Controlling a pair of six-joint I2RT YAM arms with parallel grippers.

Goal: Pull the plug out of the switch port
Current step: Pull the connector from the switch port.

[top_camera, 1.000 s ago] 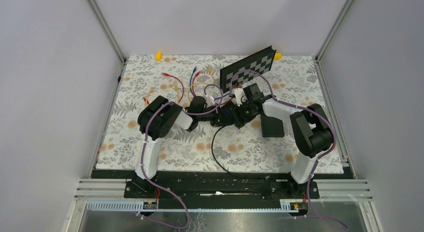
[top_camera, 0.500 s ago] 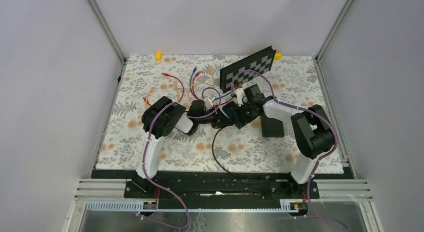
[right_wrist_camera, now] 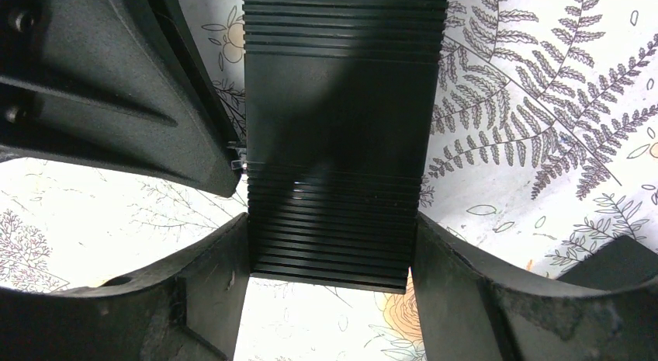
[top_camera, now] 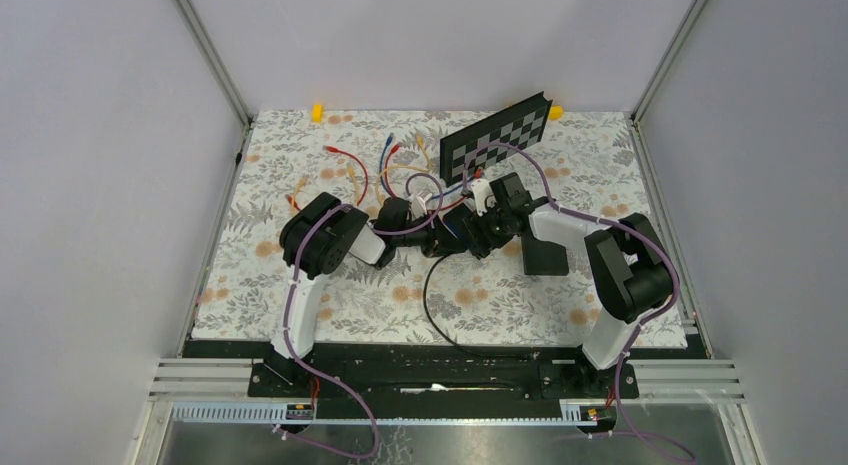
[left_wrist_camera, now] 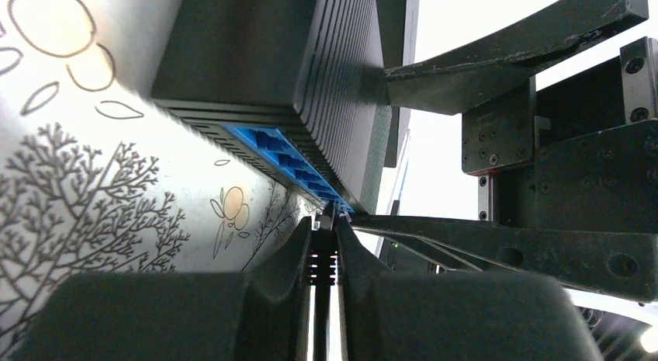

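Two holds were seen: the switch [right_wrist_camera: 341,105] clamped by the right gripper [right_wrist_camera: 330,252], the plug [left_wrist_camera: 324,269] apparently pinched by the left gripper [left_wrist_camera: 324,248]; a straight, level pull was advised.

- No text, label, brand or number can be read in any view.
- The black switch [right_wrist_camera: 341,144] shows only a plain ribbed casing, and no marking is legible on its blue ports [left_wrist_camera: 281,155].
- The board [top_camera: 497,137] bears only a checker pattern, with no characters.
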